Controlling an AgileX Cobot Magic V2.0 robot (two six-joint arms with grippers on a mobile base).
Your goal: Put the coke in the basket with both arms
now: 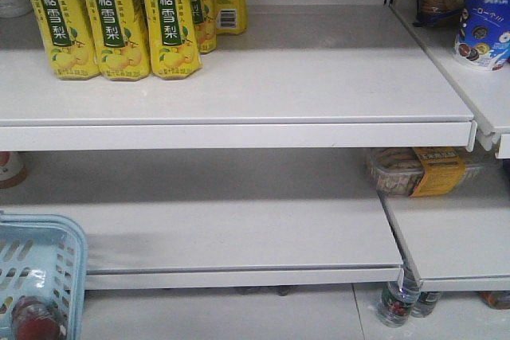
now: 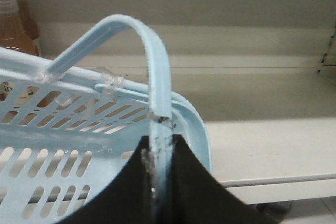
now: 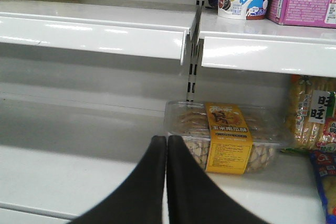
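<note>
Coke is what I am after, yet no clear red can is showing on either shelf level in the front view; the only candidate is a reddish, shiny shape (image 1: 36,318) lying in the bottom of the basket, too blurred for me to call it the can or to read which way its long axis is running. Starting with the biggest thing, the white shelving (image 1: 239,85) is filling most of every view, its upper level carrying yellow pear-drink cartons (image 1: 111,17) at the left. Next in size, the light blue basket (image 1: 73,264) is sitting at the lower left corner of the front view, below and in front of the lower shelf. My left gripper (image 2: 160,153) is pinching the basket's loop handle (image 2: 149,51) between its closed jaws, the handle rising up and arching over to the left. My right gripper (image 3: 166,153) is pointing at the lower shelf with its two dark fingers pressed together and nothing between them, a clear tray of snacks with a yellow label (image 3: 226,137) lying just beyond its tips. I am judging that if the reddish shape is the can, it is lying on my left side, far nearer the left arm than the right, and the placing is likely done already.
</note>
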